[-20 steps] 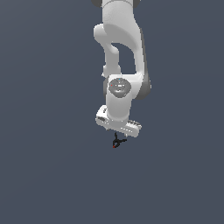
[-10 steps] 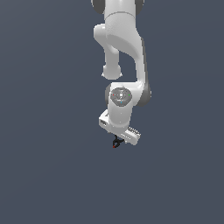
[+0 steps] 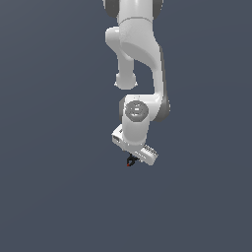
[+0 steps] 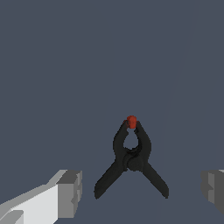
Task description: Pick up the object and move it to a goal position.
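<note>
The tool is spread wide, its two grey fingers well apart. The black clamp with a red tip lies between them, touching neither. In the exterior view it sits just beneath the tool.
</note>
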`<action>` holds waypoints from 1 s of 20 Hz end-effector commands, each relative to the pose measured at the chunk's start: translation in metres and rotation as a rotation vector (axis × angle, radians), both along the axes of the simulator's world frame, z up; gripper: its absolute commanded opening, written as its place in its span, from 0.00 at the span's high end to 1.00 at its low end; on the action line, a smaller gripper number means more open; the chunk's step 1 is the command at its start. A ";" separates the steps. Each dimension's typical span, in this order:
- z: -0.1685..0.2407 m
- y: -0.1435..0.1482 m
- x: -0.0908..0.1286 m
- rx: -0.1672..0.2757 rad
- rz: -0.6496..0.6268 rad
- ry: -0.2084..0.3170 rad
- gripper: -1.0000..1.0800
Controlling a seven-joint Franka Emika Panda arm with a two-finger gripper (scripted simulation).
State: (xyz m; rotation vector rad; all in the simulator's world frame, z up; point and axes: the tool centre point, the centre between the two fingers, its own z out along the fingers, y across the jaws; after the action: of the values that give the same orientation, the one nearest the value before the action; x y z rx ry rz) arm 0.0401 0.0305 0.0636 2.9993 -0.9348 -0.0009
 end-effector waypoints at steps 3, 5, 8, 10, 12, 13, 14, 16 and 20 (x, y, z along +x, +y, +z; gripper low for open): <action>-0.008 0.000 0.000 0.000 -0.001 0.000 0.04; -0.017 0.000 0.000 0.000 -0.001 0.000 0.04; -0.033 0.000 -0.001 0.000 -0.004 0.000 0.04; -0.042 0.000 -0.001 0.000 -0.004 0.000 0.04; -0.047 0.000 -0.001 0.000 -0.005 0.000 0.04; -0.049 0.000 -0.001 0.000 -0.005 0.000 0.04; -0.050 0.000 0.000 0.000 -0.005 0.000 0.04; -0.050 0.000 0.000 0.000 -0.005 0.000 0.04; -0.050 0.000 0.000 0.000 -0.005 0.000 1.00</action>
State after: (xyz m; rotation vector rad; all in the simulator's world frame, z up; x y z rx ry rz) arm 0.0400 0.0304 0.0137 2.9970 -0.9420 -0.0009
